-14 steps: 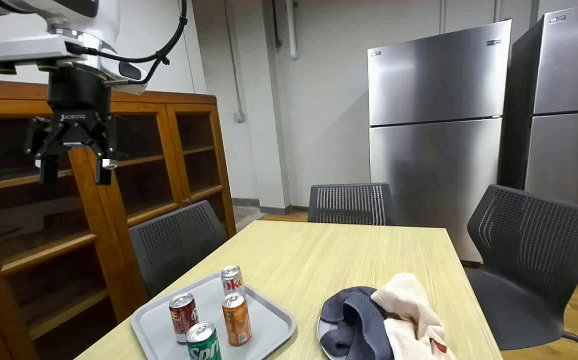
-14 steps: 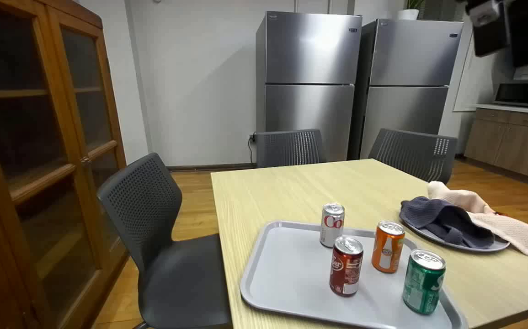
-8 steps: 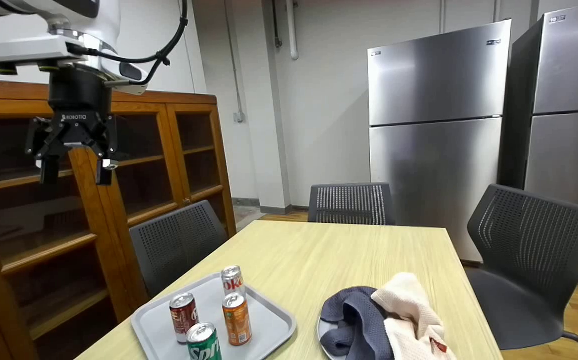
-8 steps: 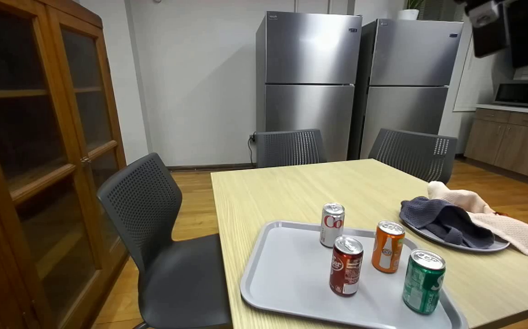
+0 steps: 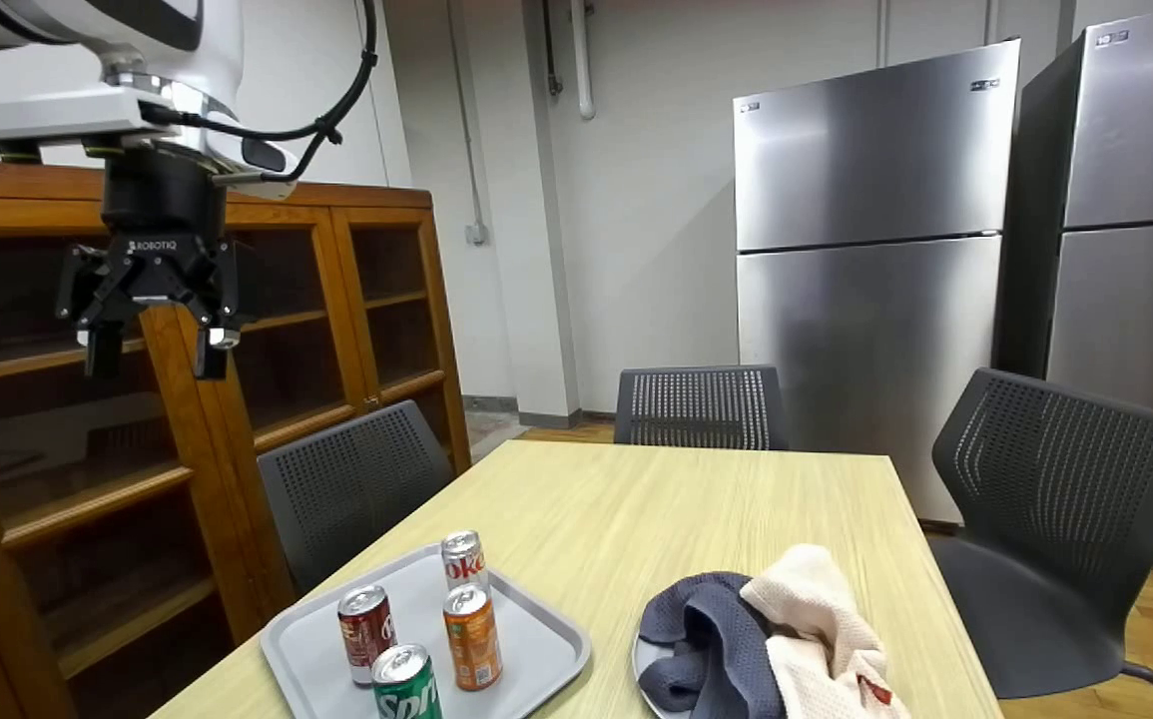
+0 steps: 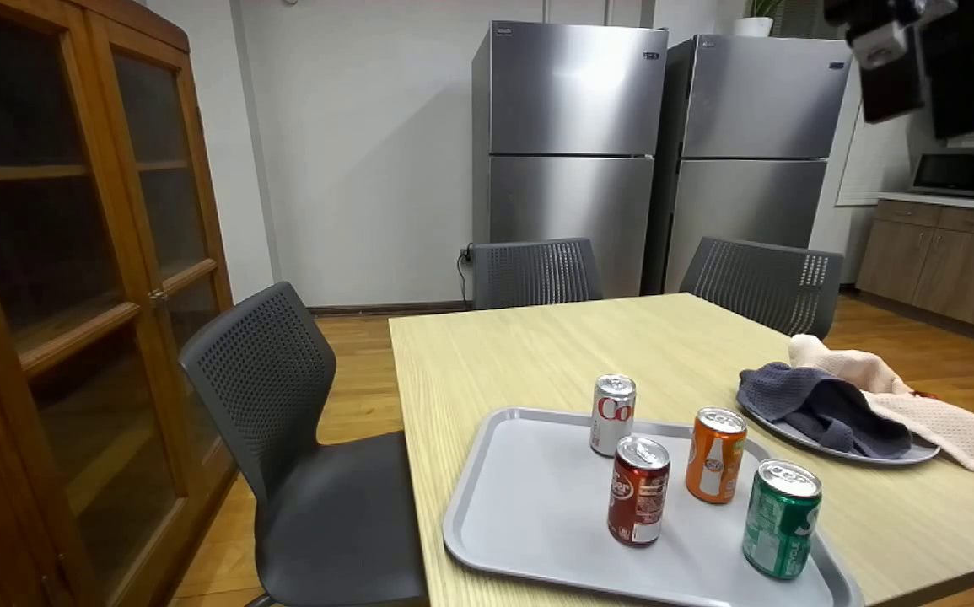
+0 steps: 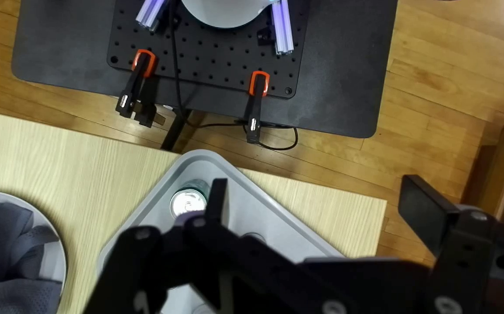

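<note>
- End effector point(image 5: 158, 361) spread, upper left in an exterior view
- Gray tray point(image 5: 539, 649), lower left: Sprite can point(image 5: 406, 689), Dr Pepper can point(image 5: 367, 636), Diet Coke can point(image 5: 464, 561), orange can point(image 5: 473, 642)

Four cans point(image 6: 638, 493) leave apparently narrow gaps between them.

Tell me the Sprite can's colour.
Green; the Sprite can shows best in an exterior view.
</note>
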`<move>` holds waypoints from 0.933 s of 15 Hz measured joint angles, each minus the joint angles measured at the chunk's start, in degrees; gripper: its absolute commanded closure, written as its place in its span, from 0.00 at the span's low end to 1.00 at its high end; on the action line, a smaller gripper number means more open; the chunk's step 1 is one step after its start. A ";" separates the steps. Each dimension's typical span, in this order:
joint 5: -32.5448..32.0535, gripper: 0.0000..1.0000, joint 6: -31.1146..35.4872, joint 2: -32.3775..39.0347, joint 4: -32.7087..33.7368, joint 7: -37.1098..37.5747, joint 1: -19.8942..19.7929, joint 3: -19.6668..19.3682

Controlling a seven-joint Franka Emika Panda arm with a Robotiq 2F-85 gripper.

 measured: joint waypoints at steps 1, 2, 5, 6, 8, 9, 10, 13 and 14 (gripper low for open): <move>0.00 0.00 0.78 0.64 -0.34 0.01 -0.01 0.13; -0.03 0.00 2.00 1.49 -0.76 0.01 -0.04 0.18; -1.45 0.00 7.10 4.54 -1.97 -0.01 -0.58 0.14; -2.28 0.00 8.90 5.74 -2.24 -0.05 -0.89 0.04; -4.09 0.00 12.31 8.30 -2.57 -0.09 -1.67 -0.50; -5.10 0.00 14.07 9.62 -2.65 -0.10 -2.28 -0.86; -6.23 0.00 15.85 10.95 -2.68 -0.10 -2.96 -1.38; -9.23 0.00 20.90 14.61 -2.69 -0.10 -5.54 -3.28; -10.07 0.00 22.46 15.78 -2.69 -0.10 -6.51 -4.02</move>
